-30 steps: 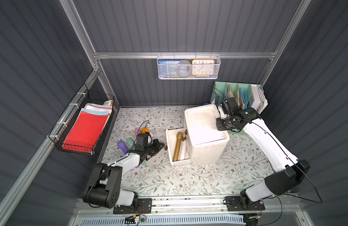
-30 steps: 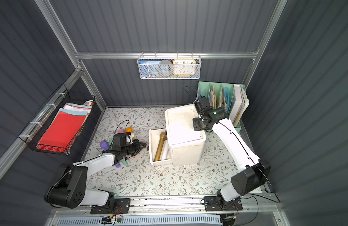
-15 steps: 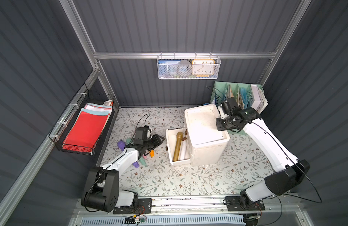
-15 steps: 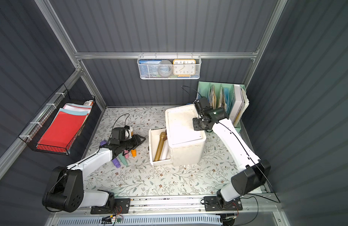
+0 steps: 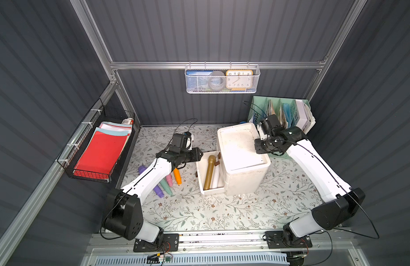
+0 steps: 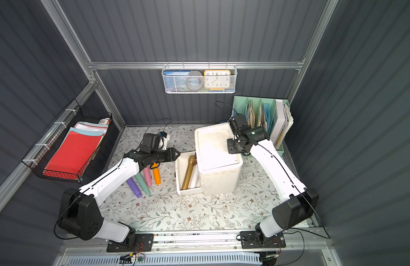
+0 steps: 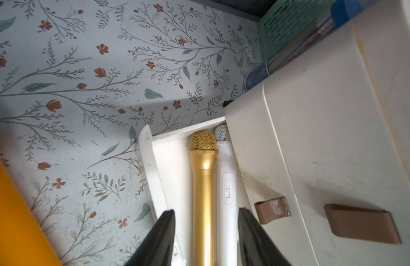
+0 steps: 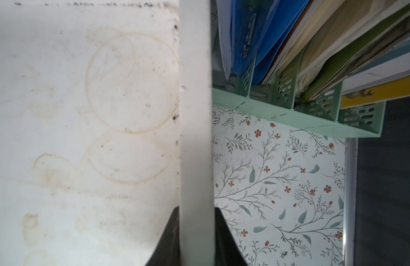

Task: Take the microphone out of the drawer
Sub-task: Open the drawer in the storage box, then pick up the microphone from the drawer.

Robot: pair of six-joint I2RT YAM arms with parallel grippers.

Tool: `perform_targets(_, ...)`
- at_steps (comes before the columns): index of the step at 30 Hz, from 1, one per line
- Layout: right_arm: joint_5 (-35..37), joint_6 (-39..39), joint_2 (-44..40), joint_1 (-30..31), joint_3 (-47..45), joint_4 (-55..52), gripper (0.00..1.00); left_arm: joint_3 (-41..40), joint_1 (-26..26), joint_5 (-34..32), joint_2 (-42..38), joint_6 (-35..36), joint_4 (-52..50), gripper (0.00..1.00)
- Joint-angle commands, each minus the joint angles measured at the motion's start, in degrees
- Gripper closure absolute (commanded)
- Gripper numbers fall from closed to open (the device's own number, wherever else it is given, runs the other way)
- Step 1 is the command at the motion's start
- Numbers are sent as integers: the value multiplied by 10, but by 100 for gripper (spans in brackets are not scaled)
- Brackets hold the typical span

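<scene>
Far left, hung on the side wall: wire rack (image 5: 95, 152) of red and pale folders.

Next, flat on the floral mat (image 5: 199, 214), in both top views: four mics side by side, purple (image 5: 158, 192), green (image 5: 165, 186), pink (image 5: 169, 180), orange (image 5: 177, 176), their far ends hidden under the left arm.

Then the left gripper (image 5: 198, 154), hovering at the far left corner of the drawer (image 5: 199, 178). Jaws apart, gripping nothing. In the left wrist view, left gripper (image 7: 206, 209) with fingers (image 7: 162, 237) spread either side of the two mic handles; contact not discernible.

Drawer pulled out of the left face of the chest (image 5: 241, 147), resting open on the mat. Inside, lying lengthwise: gold mic (image 5: 209, 172), grille end toward the back wall, and white mic (image 5: 216, 178) just beside it on the chest side, partly tucked under the chest's overhang. Both inside the drawer, neither lifted. Brown pull tabs (image 7: 272, 209) on the chest front, seen in the left wrist view.

Above, on the back wall: mesh basket (image 5: 222, 91) with a clock (image 5: 239, 79).

At the chest's right top edge: right gripper (image 5: 257, 149), clamped tight on the raised rim, as shown in the right wrist view (image 8: 196, 208). Ring stains across the chest top (image 8: 84, 115).

Far right, in the back corner: mint organiser (image 5: 257, 108) full of files and books, just beside the chest.
</scene>
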Motion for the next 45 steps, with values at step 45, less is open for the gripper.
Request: perform_targets(45,-10,1,79,3,-69,-59,100,110,-143,-202,260,1,-90,54)
